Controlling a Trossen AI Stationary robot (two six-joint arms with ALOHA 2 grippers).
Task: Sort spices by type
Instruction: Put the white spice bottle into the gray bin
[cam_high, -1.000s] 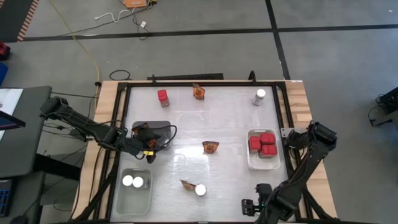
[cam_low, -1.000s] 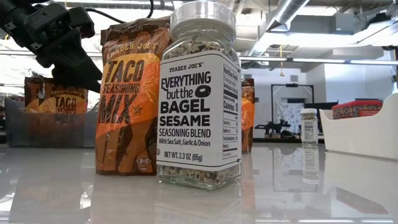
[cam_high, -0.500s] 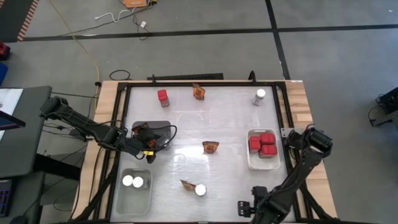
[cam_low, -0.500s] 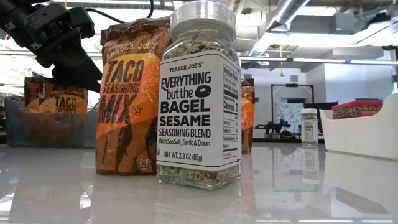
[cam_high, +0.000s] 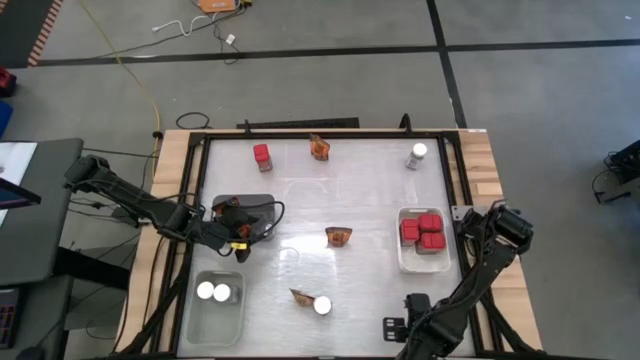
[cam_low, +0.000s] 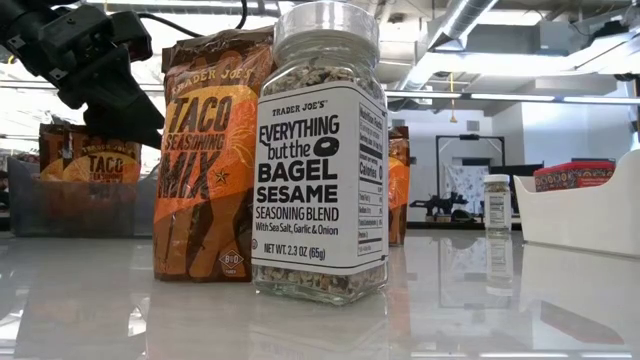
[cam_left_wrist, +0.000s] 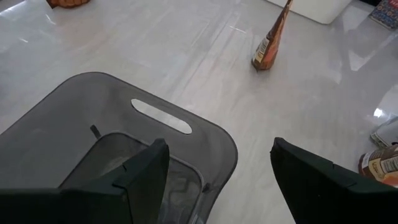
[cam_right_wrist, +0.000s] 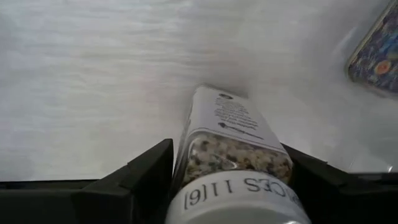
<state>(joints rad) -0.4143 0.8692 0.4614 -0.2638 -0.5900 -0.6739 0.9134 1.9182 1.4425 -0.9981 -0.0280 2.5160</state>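
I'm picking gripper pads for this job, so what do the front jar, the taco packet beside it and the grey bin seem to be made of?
Jar: clear glass or hard plastic, since the seeds show through; glossy paper label, pale ribbed cap. Taco packet: thin crinkled foil or coated paper, creased and slightly shiny. Grey bin: smoky translucent plastic with a smooth moulded rim and a slot handle.

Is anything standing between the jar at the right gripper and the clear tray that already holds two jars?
Yes. On the straight line from the jar at the right gripper to the clear tray, another jar and a packet stand side by side.
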